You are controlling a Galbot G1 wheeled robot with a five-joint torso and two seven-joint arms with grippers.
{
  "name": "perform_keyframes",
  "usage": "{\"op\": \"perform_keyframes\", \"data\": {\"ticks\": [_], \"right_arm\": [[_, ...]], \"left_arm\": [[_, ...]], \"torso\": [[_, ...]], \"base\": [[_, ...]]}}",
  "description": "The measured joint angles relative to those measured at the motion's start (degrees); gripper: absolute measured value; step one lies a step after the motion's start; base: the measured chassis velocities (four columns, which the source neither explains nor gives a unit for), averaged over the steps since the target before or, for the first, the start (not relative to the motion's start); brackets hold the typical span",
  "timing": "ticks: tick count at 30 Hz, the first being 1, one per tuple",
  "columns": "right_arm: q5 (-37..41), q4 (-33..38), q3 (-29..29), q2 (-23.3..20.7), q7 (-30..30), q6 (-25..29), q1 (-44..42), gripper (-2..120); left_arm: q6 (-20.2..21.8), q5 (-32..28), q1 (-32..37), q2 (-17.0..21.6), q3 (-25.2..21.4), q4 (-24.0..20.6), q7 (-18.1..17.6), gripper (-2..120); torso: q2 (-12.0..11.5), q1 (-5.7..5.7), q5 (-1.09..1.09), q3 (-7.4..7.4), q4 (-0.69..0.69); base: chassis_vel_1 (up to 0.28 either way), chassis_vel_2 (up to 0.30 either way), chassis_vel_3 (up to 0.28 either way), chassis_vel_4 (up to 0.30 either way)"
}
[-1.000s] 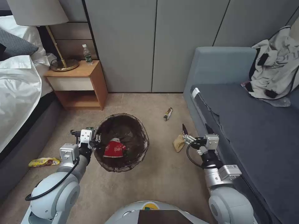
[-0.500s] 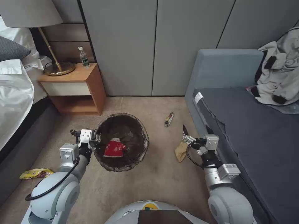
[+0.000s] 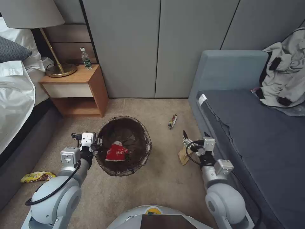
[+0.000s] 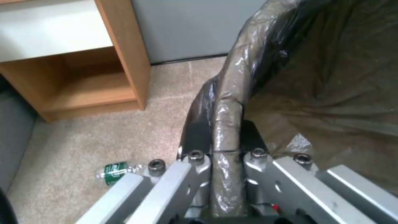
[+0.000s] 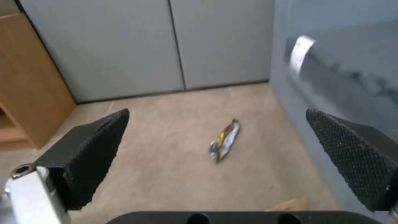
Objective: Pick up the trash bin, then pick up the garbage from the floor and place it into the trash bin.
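The trash bin (image 3: 124, 118), lined with a dark crinkled bag, hangs just above the floor (image 3: 165, 181). My left gripper (image 3: 98, 142) is shut on its left rim. In the left wrist view the left gripper (image 4: 226, 149) pinches the bag-covered rim of the trash bin (image 4: 290, 77). A crushed red-and-white cup (image 3: 117, 152) lies inside. My right gripper (image 3: 194, 135) is open above a brown paper scrap (image 3: 183, 156) beside the sofa. Through the open right gripper (image 5: 217, 116) I see a snack wrapper (image 5: 224, 141) on the carpet, also the snack wrapper (image 3: 172, 121) ahead of the gripper.
A yellow wrapper (image 3: 36, 176) lies by the bed (image 3: 16, 95). A small green-labelled bottle (image 4: 116, 170) lies on the carpet near the nightstand (image 3: 79, 82), which carries a lamp and an upright bottle (image 3: 85, 58). The grey sofa (image 3: 254, 133) bounds the right side.
The whole picture shifted at first, so the camera moved. My right gripper has since moved slightly left, over the brown scrap. The left gripper still holds the bin.
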Motion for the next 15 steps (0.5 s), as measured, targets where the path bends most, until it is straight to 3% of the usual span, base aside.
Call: {"op": "perform_keyframes", "data": {"ticks": [15], "right_arm": [[7.94, -14.57, -4.63, -1.23, 4.60, -1.18, 6.74, 100]], "left_arm": [[-0.46, -0.55, 0.54, -0.10, -0.49, 0.00, -0.07, 3]], "torso": [[0.00, 0.00, 0.00, 0.00, -0.01]], "base": [[0.000, 0.000, 0.000, 0.000]]}}
